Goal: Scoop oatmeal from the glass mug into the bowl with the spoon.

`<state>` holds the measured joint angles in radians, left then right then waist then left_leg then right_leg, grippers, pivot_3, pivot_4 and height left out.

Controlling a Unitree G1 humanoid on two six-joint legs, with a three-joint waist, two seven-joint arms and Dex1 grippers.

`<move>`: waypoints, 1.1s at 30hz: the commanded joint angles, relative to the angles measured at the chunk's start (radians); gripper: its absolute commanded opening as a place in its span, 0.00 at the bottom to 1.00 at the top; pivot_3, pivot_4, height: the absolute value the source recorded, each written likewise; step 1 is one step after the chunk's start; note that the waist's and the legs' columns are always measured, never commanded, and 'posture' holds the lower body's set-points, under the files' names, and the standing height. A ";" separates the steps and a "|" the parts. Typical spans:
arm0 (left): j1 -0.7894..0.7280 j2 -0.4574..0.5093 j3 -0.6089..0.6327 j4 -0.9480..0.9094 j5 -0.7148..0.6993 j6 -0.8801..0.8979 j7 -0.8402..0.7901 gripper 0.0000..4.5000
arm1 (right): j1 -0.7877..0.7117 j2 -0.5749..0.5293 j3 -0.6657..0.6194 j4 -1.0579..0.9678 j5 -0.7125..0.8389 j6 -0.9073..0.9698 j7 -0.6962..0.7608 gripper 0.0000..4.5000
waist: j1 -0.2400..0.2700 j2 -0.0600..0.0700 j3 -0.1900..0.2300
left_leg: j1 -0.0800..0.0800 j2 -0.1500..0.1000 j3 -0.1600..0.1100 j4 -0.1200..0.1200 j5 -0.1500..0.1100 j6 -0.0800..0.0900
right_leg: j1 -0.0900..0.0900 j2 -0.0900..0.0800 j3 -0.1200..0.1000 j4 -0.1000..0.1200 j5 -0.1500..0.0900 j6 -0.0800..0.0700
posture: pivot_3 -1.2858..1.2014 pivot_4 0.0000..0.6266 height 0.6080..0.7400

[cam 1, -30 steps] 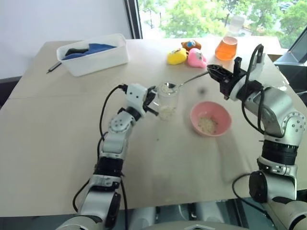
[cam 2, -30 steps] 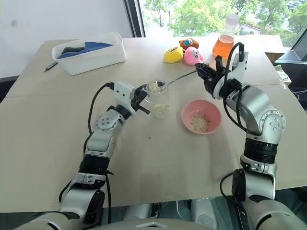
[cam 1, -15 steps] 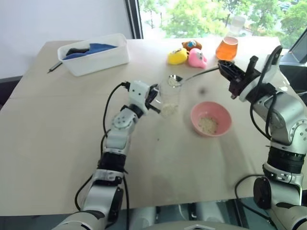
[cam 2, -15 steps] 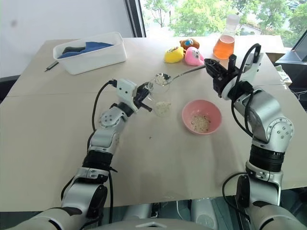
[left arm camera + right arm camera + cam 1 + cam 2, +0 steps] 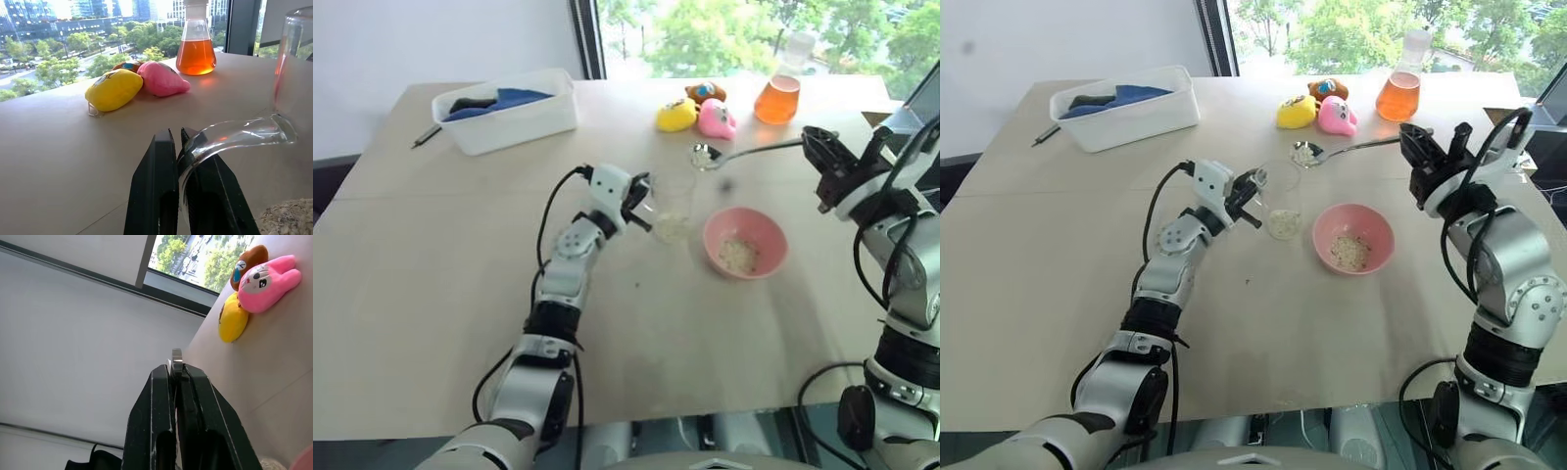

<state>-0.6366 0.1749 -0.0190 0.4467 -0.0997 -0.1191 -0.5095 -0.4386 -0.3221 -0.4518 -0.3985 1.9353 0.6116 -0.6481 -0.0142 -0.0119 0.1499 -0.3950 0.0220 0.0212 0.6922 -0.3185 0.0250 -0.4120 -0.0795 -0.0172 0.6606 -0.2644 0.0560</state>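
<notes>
the right gripper [image 5: 824, 166] is clamped on the far end of the spoon [image 5: 744, 153] handle, and it has drawn away to the right since a second ago, when the spoon's bowl sat at the mug's mouth; now that bowl hangs in the air to the right of the mug and above the table, just beyond the far rim of the bowl [image 5: 745, 242], with a little oatmeal [image 5: 1303, 153] heaped in it. the spoon's long axis runs nearly level, left to right across the scene, its bowl pointing left and the handle rising slightly toward the gripper. the left gripper [image 5: 641, 201] is pinched shut on the curved handle of the mug [image 5: 673, 206], as it was before, and has edged the mug a little rightward, closer to the bowl. the mug stands upright on the table [image 5: 431, 284] just left of the bowl, with pale oatmeal at its bottom. the bowl sits right of centre, with a small patch of oatmeal inside. on the far side lie a yellow toy [image 5: 675, 116] and a pink toy [image 5: 715, 118] side by side, a brown one behind them, and a flask [image 5: 777, 93] of orange liquid to their right. at far left are a white tub [image 5: 504, 110] and a pen [image 5: 424, 136].
</notes>
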 commanded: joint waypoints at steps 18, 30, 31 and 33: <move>-0.047 -0.014 -0.017 0.042 -0.003 -0.072 -0.031 0.00 | 0.266 -0.260 -0.116 -0.059 0.037 0.075 0.067 0.00 | 0.004 0.000 0.000 | -0.001 0.000 0.000 0.008 0.000 0.000 | 0.000 0.000 0.001 0.001 0.000 0.000 | 0.52 0.24 1.00; -0.003 -0.003 -0.013 0.002 0.001 -0.065 -0.010 0.00 | 0.146 -0.573 0.091 0.025 -0.180 0.248 0.325 0.00 | 0.004 0.000 0.000 | -0.001 0.000 0.000 0.010 0.000 0.001 | 0.000 0.001 0.003 0.001 0.001 0.002 | 0.52 0.24 1.00; 0.001 -0.003 -0.013 -0.003 0.002 -0.064 -0.006 0.00 | 0.126 -0.592 0.111 0.025 -0.219 0.262 0.353 0.00 | 0.004 0.000 0.000 | -0.001 0.000 0.000 0.011 0.000 0.001 | 0.000 0.001 0.003 0.001 0.001 0.002 | 0.52 0.24 1.00; 0.007 -0.004 -0.013 -0.011 0.002 -0.063 0.002 0.00 | 0.094 -0.618 0.142 0.029 -0.282 0.279 0.400 0.00 | 0.004 0.000 0.000 | -0.002 0.000 0.000 0.011 0.000 0.001 | 0.000 0.001 0.003 0.001 0.002 0.003 | 0.52 0.24 1.00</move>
<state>-0.6311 0.1717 -0.0392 0.4824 -0.0980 -0.1602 -0.5163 -0.3200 -0.9238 -0.3079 -0.3552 1.7006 0.8815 -0.2988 -0.0100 -0.0118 0.1500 -0.3969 0.0220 0.0211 0.7029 -0.3188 0.0263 -0.4116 -0.0789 -0.0142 0.6618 -0.2628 0.0586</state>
